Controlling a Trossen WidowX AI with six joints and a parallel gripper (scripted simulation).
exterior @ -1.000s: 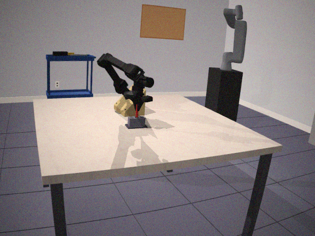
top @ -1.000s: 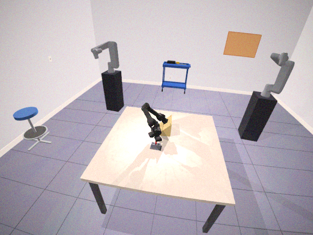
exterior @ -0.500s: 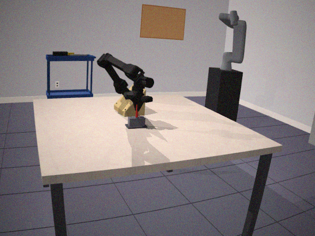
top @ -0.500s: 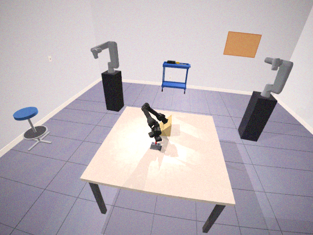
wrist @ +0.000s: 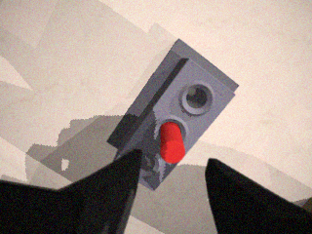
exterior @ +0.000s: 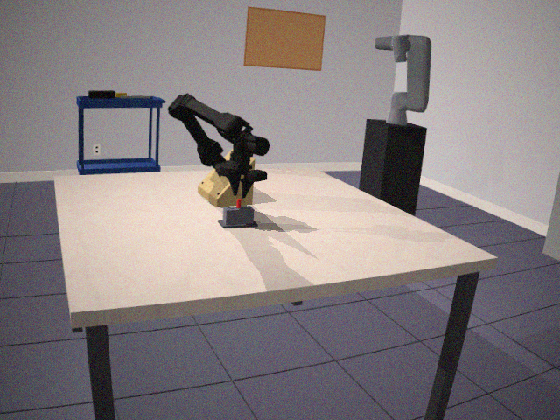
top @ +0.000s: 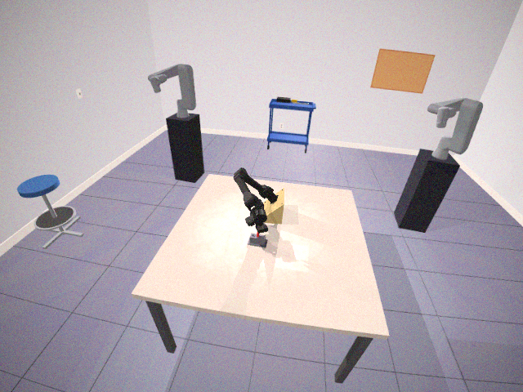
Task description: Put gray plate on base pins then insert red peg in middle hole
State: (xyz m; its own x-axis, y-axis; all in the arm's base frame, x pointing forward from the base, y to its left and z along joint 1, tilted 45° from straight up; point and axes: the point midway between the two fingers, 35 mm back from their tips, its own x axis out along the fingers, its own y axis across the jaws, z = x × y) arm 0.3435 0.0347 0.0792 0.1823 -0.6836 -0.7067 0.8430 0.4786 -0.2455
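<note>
We observe the red peg [top: 257, 233] [exterior: 238, 203] [wrist: 172, 142] standing in the middle hole of the gray plate [top: 257, 238] [exterior: 239, 213] [wrist: 205, 114]. The plate sits on its base [top: 257, 245] [exterior: 249, 224] [wrist: 141, 117], which rests on the desk [top: 320, 287] [exterior: 149, 262] [wrist: 263, 44]. We find the hand [top: 260, 230] [exterior: 239, 196] [wrist: 174, 162] partly open and holding nothing. In the exterior view its fingertips are just above the peg's top; in the wrist view the peg appears between the two fingers, touching neither. One end hole of the plate is unobstructed; we see the other partly, in shadow behind a finger.

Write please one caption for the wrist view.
Open gripper above the red peg, which stands in the gray plate's middle hole.
</note>
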